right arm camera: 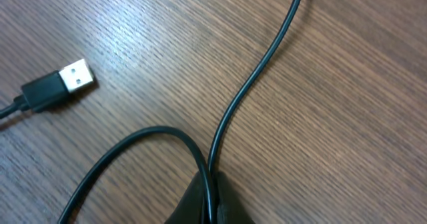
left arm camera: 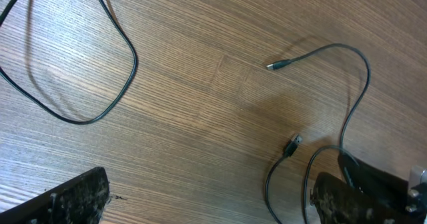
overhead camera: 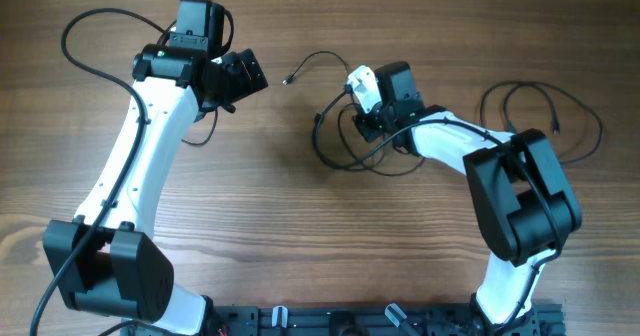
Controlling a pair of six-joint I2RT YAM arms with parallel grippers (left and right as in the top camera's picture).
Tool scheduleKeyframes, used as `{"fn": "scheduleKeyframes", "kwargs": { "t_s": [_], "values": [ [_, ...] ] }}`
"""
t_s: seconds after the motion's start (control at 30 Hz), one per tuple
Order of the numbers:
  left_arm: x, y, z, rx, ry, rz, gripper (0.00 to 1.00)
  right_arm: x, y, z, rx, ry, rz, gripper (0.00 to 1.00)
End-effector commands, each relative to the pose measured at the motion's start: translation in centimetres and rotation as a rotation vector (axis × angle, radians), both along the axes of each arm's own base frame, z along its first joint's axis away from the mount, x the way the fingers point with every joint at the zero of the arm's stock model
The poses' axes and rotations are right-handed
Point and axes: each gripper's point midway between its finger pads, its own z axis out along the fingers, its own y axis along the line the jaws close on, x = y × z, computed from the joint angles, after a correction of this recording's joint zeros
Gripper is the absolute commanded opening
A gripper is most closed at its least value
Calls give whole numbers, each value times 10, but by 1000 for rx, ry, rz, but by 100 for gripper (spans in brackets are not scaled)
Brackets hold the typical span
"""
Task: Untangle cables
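Note:
A tangle of thin black cables (overhead camera: 322, 141) lies at the table's middle, with one tiny plug end (overhead camera: 288, 79) trailing toward the upper left. My right gripper (overhead camera: 362, 124) sits over the tangle. In the right wrist view its jaws (right arm camera: 213, 204) are shut on one black cable (right arm camera: 253, 77), where a loop and a straight run meet. A USB plug (right arm camera: 60, 84) lies to the left of them. My left gripper (overhead camera: 240, 71) hovers left of the tangle, open and holding nothing (left arm camera: 210, 211). Its view shows a cable (left arm camera: 366, 71) with a small plug (left arm camera: 277, 65) and a USB plug (left arm camera: 293, 144).
Another thin black cable (overhead camera: 545, 91) lies in loose loops at the far right, behind the right arm. A dark cable loop (left arm camera: 87, 84) rests on the wood to the left of the left gripper. The arms' bases stand along the front edge.

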Motion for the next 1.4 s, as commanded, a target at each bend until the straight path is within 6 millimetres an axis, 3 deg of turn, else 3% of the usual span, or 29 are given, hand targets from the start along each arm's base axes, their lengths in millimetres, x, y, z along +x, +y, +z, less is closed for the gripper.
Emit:
{"fn": "scheduleKeyframes", "kwargs": {
  "t_s": [0.0, 0.13, 0.27, 0.53, 0.7, 0.77, 0.83, 0.93, 1.07, 1.1, 1.17, 1.2, 1.27, 1.37],
  "values": [
    [3, 4, -1, 7, 1, 22, 100, -22, -4, 9, 79, 123, -5, 4],
    [3, 4, -1, 7, 1, 22, 100, -1, -8, 82, 167, -17, -86, 4],
    [3, 4, -1, 7, 1, 22, 100, 29, -31, 128, 104, -231, -196, 4],
    [3, 4, -1, 7, 1, 22, 100, 77, -85, 181, 39, -531, -439, 4],
    [3, 4, -1, 7, 1, 22, 100, 90, -123, 173, 168, -478, -526, 4],
    [3, 4, -1, 7, 1, 22, 100, 97, -154, 155, 274, -403, -626, 4],
    [3, 4, -1, 7, 1, 22, 100, 101, -171, 139, 348, -349, -634, 4],
    [3, 4, -1, 7, 1, 22, 100, 100, -172, 118, 481, -249, -573, 4],
    [3, 4, -1, 7, 1, 22, 100, 102, -184, 96, 510, -196, -643, 5],
    [3, 4, -1, 7, 1, 22, 100, 104, -191, 92, 484, -210, -677, 14],
    [3, 4, -1, 7, 1, 22, 100, 107, -209, 91, 423, -252, -756, 68],
    [3, 4, -1, 7, 1, 22, 100, 108, -212, 91, 414, -262, -768, 86],
    [3, 4, -1, 7, 1, 22, 100, 108, -214, 92, 410, -270, -773, 96],
    [3, 4, -1, 7, 1, 22, 100, 105, -213, 87, 404, -247, -778, 100]
  ]
}}
